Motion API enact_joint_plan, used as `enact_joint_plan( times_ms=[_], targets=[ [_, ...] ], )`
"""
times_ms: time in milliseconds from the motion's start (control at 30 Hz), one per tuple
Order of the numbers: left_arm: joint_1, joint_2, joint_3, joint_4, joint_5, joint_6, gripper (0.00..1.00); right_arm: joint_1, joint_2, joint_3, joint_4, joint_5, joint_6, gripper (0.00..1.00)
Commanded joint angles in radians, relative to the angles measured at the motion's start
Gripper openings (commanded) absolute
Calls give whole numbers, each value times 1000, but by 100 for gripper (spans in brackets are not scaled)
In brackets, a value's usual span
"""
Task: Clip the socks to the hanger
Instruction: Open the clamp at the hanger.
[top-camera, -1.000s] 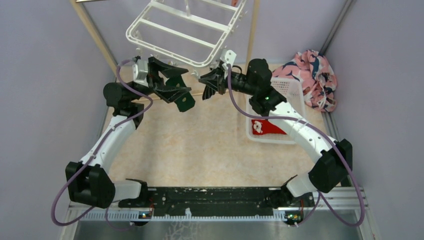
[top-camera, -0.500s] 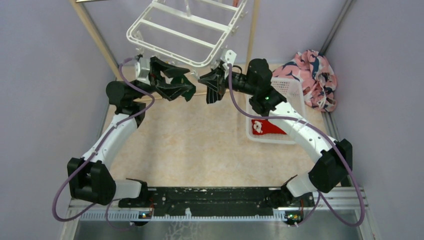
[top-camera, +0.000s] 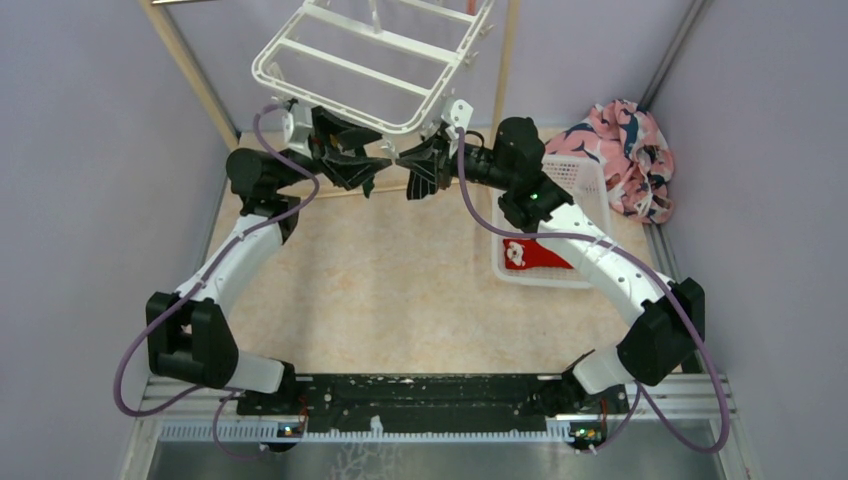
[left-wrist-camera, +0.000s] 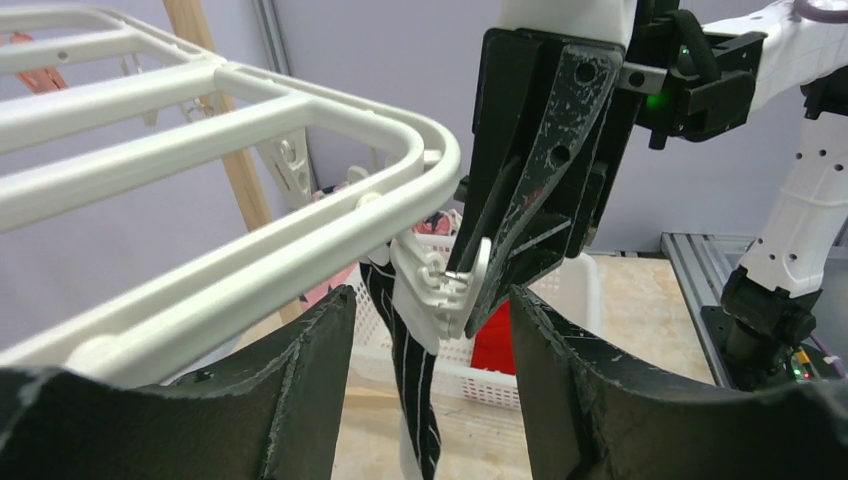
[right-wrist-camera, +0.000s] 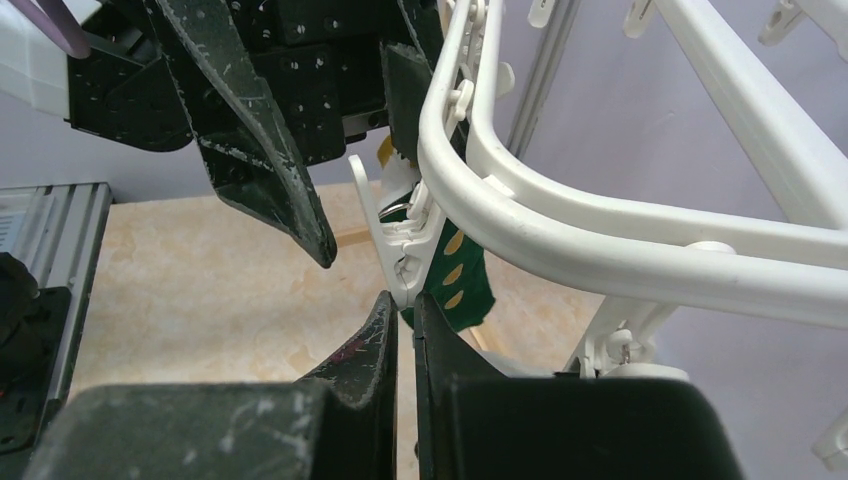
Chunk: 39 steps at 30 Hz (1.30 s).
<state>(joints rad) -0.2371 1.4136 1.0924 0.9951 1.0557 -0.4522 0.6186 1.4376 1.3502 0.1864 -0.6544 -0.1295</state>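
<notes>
White plastic bars make up the drying hanger (left-wrist-camera: 300, 240), a flat frame with small clips dangling from its rim. It hangs high over the far side of the table. One little white clip (left-wrist-camera: 440, 290) hangs from the corner of the frame nearest the arms. A black sock with thin white stripes (left-wrist-camera: 415, 390) hangs down just under that clip, but I cannot tell if the clip bites it. Seen from the other side, a dark green sock with yellow spots (right-wrist-camera: 455, 285) hangs right behind the same clip. The red sock with white trim (top-camera: 530, 255) lies in the white plastic basket with holes (top-camera: 575, 180), well apart from the hanger.

The right gripper (right-wrist-camera: 403, 320) has its two fingers pressed together, and their tips look to touch the clip. The left gripper (left-wrist-camera: 430, 300) has its fingers wide apart — the clip shows in the gap between them.

A pink-and-navy cloth heap (top-camera: 625, 155) sits beside the basket. Thin wooden poles (top-camera: 190, 70) stand by the hanger. The pale sandy table (top-camera: 400, 290) lies below it all.
</notes>
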Motion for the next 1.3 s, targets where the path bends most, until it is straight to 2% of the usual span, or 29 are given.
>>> enact_joint_plan(
  times_ms=[0, 533, 833, 900, 1000, 1100, 1267],
  targets=[
    [-7, 5, 58, 41, 3, 7, 63, 0, -12, 38, 25, -49, -1, 0],
    [-10, 58, 78, 175, 33, -113, 58, 1, -5, 32, 26, -48, -4, 0],
    [-13, 68, 77, 255, 26, -173, 49, 1, 4, 32, 18, -44, -8, 0],
    [-13, 69, 77, 271, 26, -188, 41, 1, 4, 31, 16, -41, -9, 0],
    [-13, 73, 76, 288, 24, -208, 19, 1, 7, 30, 13, -37, -11, 0],
    [-14, 77, 77, 288, 26, -215, 2, 2, 5, 28, 16, -31, -12, 0],
    [-16, 83, 77, 281, 30, -219, 0, 1, 4, 28, 19, -28, -10, 0]
  ],
)
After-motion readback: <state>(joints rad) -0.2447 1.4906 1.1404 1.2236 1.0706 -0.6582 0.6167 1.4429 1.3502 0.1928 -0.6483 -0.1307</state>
